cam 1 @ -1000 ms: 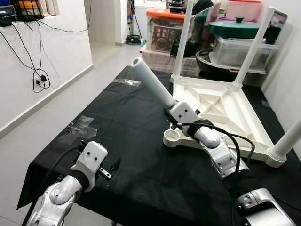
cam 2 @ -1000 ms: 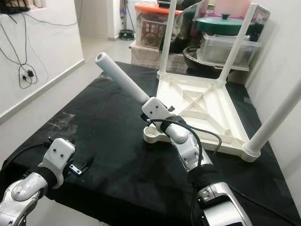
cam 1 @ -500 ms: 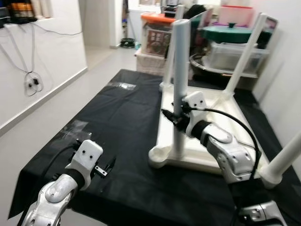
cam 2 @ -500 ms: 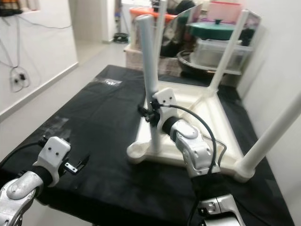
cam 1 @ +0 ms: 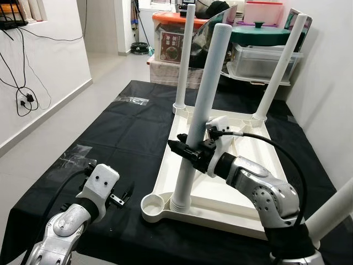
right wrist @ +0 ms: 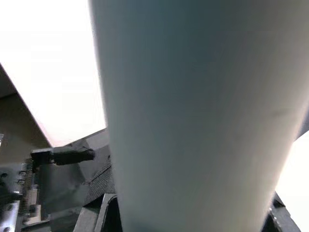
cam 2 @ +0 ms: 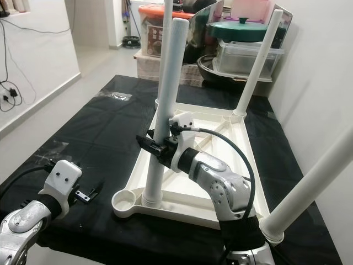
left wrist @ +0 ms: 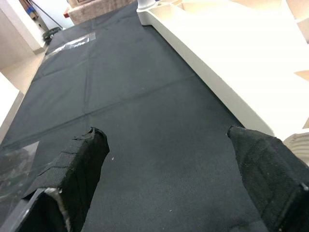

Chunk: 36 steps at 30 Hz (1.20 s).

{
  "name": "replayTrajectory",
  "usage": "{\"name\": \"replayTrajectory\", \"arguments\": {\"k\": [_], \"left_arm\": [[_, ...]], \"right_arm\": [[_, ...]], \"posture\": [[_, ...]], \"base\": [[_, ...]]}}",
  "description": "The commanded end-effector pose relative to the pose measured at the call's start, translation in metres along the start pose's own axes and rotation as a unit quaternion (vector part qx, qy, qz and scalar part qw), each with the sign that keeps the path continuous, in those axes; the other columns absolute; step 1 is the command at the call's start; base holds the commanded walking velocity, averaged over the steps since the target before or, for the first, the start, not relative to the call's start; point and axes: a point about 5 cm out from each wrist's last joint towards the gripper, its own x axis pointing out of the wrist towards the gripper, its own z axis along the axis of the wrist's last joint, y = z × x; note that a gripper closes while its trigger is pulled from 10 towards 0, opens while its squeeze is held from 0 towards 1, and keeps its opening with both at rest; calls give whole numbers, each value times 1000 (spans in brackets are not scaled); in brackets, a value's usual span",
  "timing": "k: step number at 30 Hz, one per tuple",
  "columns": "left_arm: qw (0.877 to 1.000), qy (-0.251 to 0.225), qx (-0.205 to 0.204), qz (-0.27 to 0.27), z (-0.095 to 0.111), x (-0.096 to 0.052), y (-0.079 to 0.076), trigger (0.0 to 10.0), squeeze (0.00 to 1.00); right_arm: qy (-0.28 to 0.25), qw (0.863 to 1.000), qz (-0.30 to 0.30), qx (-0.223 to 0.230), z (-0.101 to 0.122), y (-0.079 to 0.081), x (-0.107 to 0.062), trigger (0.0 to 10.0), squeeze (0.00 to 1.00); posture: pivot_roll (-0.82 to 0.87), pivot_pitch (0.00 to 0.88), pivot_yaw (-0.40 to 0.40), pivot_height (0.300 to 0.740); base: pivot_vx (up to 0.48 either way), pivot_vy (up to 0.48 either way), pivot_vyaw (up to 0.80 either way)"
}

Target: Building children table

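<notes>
A white child's tabletop (cam 1: pixel 223 200) lies upside down on the black cloth (cam 1: pixel 127 138). Three white legs stand in its corners: far left (cam 1: pixel 185 55), far right (cam 1: pixel 277 69) and near right (cam 1: pixel 331 207). My right gripper (cam 1: pixel 186 150) is shut on the fourth leg (cam 1: pixel 208 91), held nearly upright. The leg's foot rests on the tabletop's rim just beside the open near-left corner socket (cam 1: pixel 153 206). In the right wrist view the leg (right wrist: pixel 193 111) sits close between the fingers. My left gripper (left wrist: pixel 169 159) hovers open above the cloth, left of the socket.
Plastic storage bins (cam 1: pixel 265 55) and an orange-lidded box (cam 1: pixel 174 38) stand behind the table. Clear tape patches (cam 1: pixel 74 157) lie on the cloth. A white wall with hanging cables (cam 1: pixel 22 99) is on the left and another wall on the right.
My right gripper swung the leg from a steep leftward tilt to nearly upright and set its foot on the rim by the near-left socket. The camera shifted. The left arm stayed put.
</notes>
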Motion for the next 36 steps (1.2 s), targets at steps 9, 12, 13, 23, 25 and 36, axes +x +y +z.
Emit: {"name": "replayTrajectory", "arguments": {"k": [9,12,13,23,25,36], "left_arm": [[1000,-1,9,9,0,2,3,10000,0],[1000,-4,7,11,0,2,2,10000,0],[1000,-4,7,11,0,2,2,10000,0],[1000,-10,6,17,1,3,4,10000,0],[1000,-10,5,17,1,3,4,10000,0],[997,32,-40,-58,-23,-32,-28,10000,0]], "right_arm": [[-37,998,16,-44,48,-18,-11,0,0],[-90,991,75,-62,85,-6,-23,0,0],[-90,991,75,-62,85,-6,-23,0,0],[-223,971,60,-64,136,-7,-35,0,0],[-231,969,56,-59,137,-7,-35,0,0],[-174,985,-4,-16,94,-6,0,0,0]], "posture": [[54,0,-65,740],[55,0,-64,740],[55,0,-64,740],[55,0,-63,740],[55,0,-63,740],[83,0,-69,740]], "base": [[0,0,0],[0,0,0],[0,0,0],[0,0,0],[0,0,0],[0,0,0]]}}
